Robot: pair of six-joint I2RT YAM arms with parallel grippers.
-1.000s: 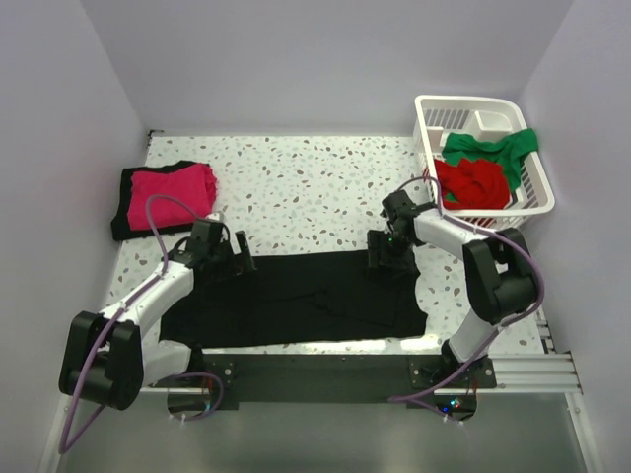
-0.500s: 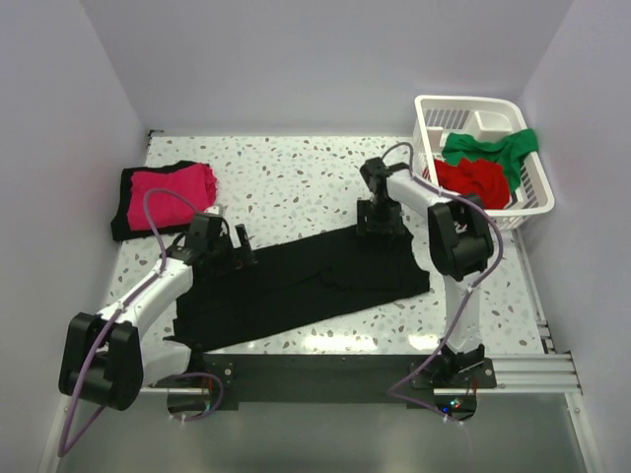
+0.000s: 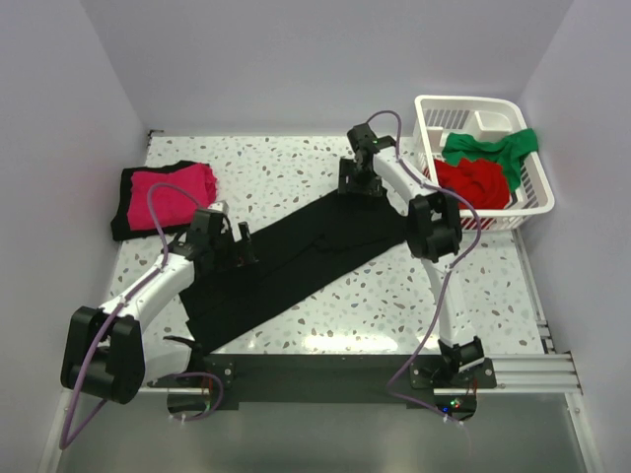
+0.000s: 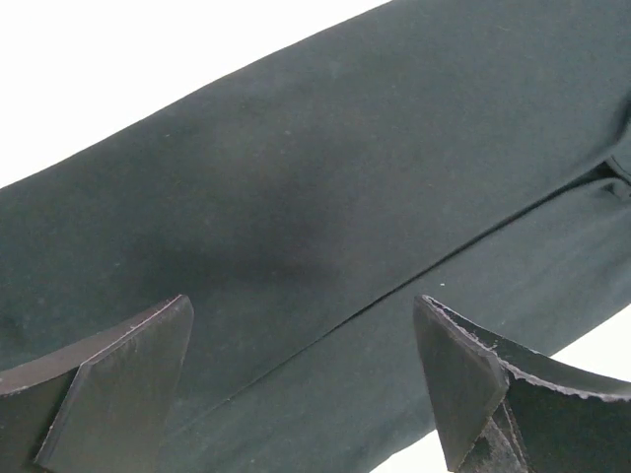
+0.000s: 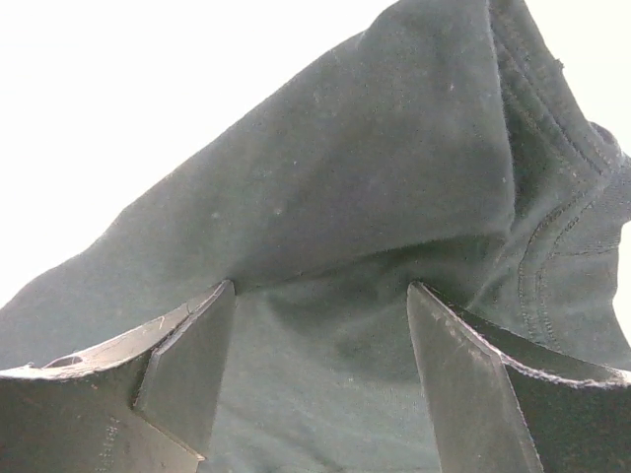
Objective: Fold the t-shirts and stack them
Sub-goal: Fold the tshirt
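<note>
Black t-shirt (image 3: 296, 266), far corner hidden

Three views, one shared cloth.
My top camera sits fixed above and behind the arm bases (image 3: 454, 367), looking down and forward over the whole table (image 3: 325, 163) as far as the back wall (image 3: 325, 69) (bases along its bottom edge). The left wrist camera peers past the left gripper's fingers (image 4: 118, 384), very near the black t-shirt (image 4: 315, 197). The right wrist camera, past the right gripper's fingers (image 5: 473, 374), sits just as close at the collar (image 5: 537, 108) end. All three views share that shirt.
</note>
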